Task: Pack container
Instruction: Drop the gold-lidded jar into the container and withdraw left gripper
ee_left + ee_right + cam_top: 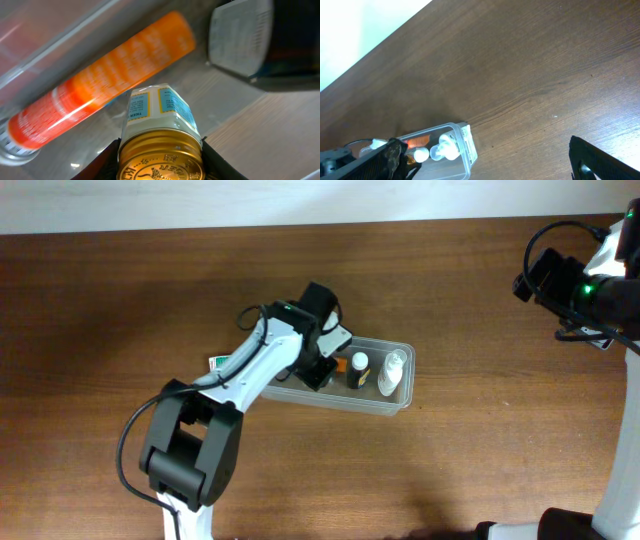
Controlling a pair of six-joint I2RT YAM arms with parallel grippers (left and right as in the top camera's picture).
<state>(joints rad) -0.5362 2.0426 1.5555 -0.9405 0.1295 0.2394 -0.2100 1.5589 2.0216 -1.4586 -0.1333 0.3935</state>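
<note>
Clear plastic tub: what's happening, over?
Left hand at long clear plastic tub, shut on small gold-lidded jar. Orange tube, dark bottle, white bottle inside. Right hand far aside, grip open.

Soft, even light; close up the orange tube (100, 90) is blurred and the container (55, 37) wall shows glare.

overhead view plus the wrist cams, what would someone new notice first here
The white left arm stands out first: it reaches into the clear container at mid-table, where a dark bottle and a white bottle sit in the right half. In the left wrist view a gold-lidded jar fills the foreground, held in the left gripper, with a bright orange tube lying slanted behind it.
</note>
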